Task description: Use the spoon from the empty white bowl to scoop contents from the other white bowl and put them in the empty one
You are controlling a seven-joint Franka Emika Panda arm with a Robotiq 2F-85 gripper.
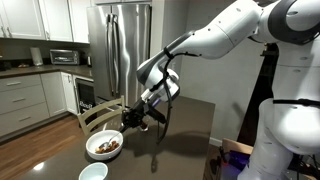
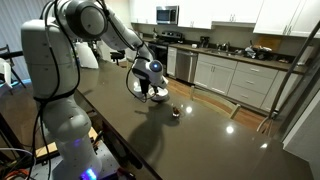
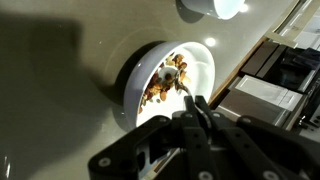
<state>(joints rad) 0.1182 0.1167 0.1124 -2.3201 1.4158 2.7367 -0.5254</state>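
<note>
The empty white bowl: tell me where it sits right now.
In an exterior view the empty white bowl sits at the picture's bottom edge on the dark table, close beside the other white bowl.

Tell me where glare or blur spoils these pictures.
Wrist view: both the wider white bowl and the smaller white bowl are blown out, the pincer a dark close-up blur. In an exterior view, bright glare spots dot the glossy table.

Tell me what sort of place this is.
Most likely a home kitchen: a tall steel fridge, a toaster oven beside it, and white cabinets along the wall.
</note>
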